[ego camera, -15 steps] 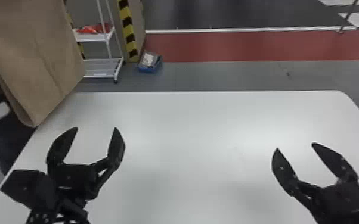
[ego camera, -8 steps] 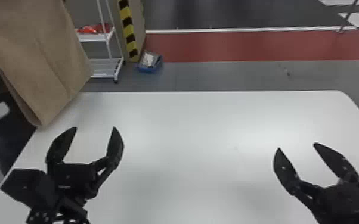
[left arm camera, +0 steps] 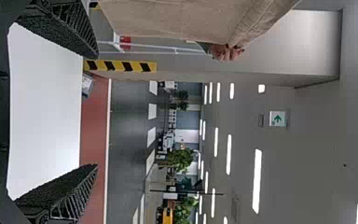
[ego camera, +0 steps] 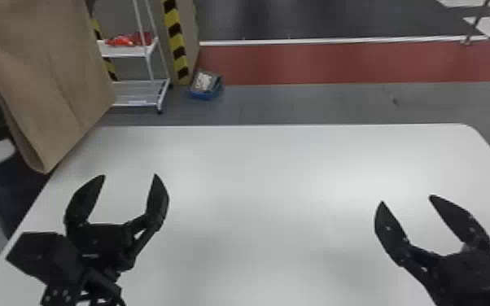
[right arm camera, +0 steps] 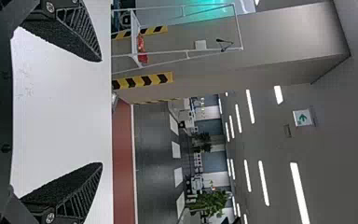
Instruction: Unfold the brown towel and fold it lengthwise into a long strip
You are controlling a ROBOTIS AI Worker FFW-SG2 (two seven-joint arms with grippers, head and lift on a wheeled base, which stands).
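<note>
A white cart (ego camera: pixel 128 51) holds something red (ego camera: pixel 121 40) on a shelf. A blue bin (ego camera: pixel 204 95) sits on the floor (ego camera: pixel 297 106), near black-and-yellow stripes (ego camera: pixel 176 39).

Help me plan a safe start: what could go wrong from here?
A person's hand holds the brown towel up near the open left claw; lowered there, it might drape over the fingers. It also hangs by the far left corner of the table, so it could slide off if released.

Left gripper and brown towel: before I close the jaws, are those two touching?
Apart. The head view shows white tabletop between the left gripper, jaws open, and the lower end of the brown towel.
</note>
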